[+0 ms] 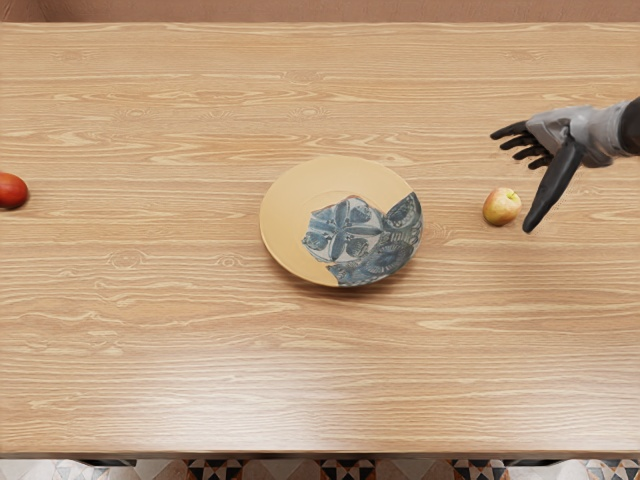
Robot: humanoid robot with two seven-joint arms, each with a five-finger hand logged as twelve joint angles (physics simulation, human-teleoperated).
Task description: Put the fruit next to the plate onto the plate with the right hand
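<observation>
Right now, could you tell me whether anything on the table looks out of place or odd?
Nothing is spilled or broken. The plate looks odd: its blue pattern covers only the lower right part. A red fruit sits alone at the picture's far left edge.

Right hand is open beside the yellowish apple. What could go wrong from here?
The right hand has one finger hanging close by the apple; a sideways nudge could roll it away. Released off-centre, it might roll off the shallow plate. The red fruit at the picture's left edge could be mistaken for the target.
</observation>
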